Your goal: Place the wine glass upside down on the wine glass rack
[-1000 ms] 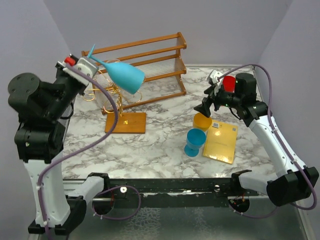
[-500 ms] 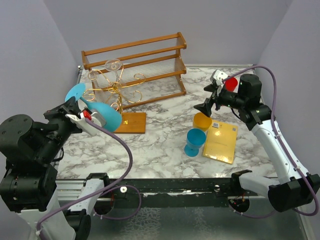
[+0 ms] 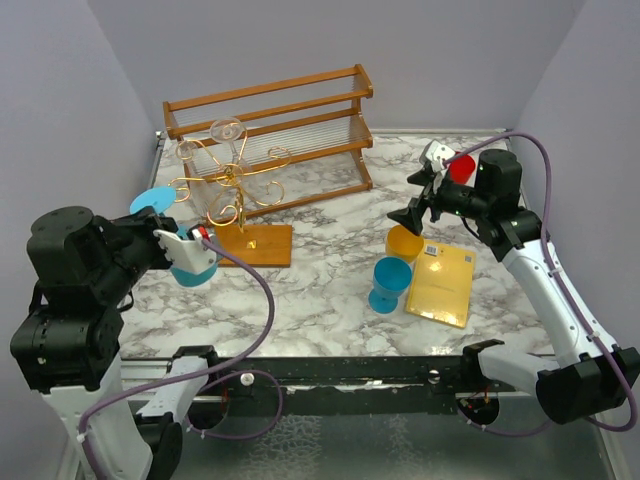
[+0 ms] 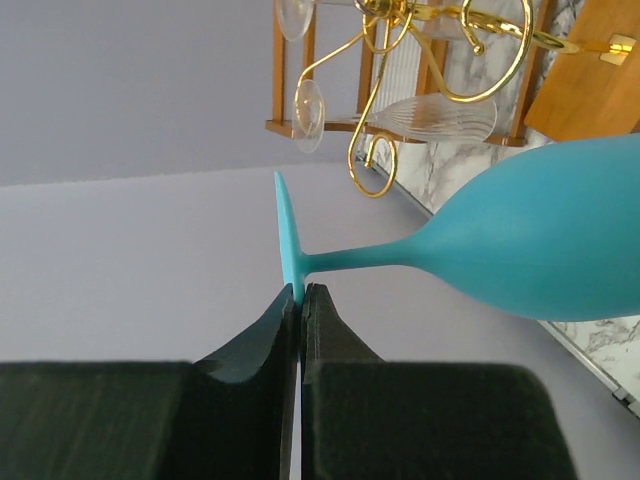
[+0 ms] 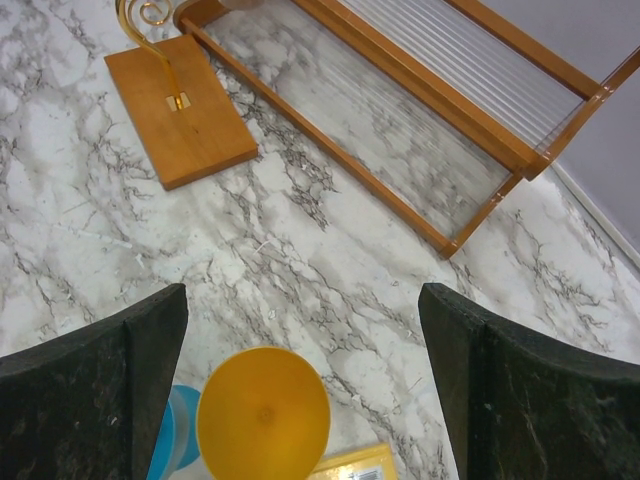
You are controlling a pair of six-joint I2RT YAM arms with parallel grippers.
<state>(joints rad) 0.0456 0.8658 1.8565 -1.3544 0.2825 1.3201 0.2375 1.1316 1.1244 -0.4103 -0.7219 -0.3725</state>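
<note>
Top view. My left gripper (image 3: 148, 218) is clamped on the foot of the glass (image 3: 192, 266) and holds it above the table (image 3: 320, 310). The foot points to 11 o'clock and the bowl to 5 o'clock. The glass sits at 9 o'clock of the rack (image 3: 255, 245), near its wooden base and not hung on the wire arms. A clear glass (image 3: 228, 130) hangs on the rack at its 12 o'clock. The shelf (image 3: 270, 125) stands behind the rack. My right gripper (image 3: 408, 200) is spread wide and holds nothing. It hangs at 12 o'clock of the yellow cup (image 3: 405, 243). The blue cup (image 3: 390, 283) stands at 7 o'clock of the yellow cup, and the packet (image 3: 442, 285) lies at 3 o'clock of the blue cup.

Left wrist view. My fingers (image 4: 250, 350) are pressed together on the rim of the foot. The stem runs toward 3 o'clock, with the bowl at the right edge. The gold wire is at 12 to 1 o'clock, apart from the glass.

Right wrist view. My fingers stand far apart at 8 and 4 o'clock. The yellow cup is between them at 6 o'clock, mouth up. The rack base lies at 10 o'clock and the shelf at 1 o'clock.
</note>
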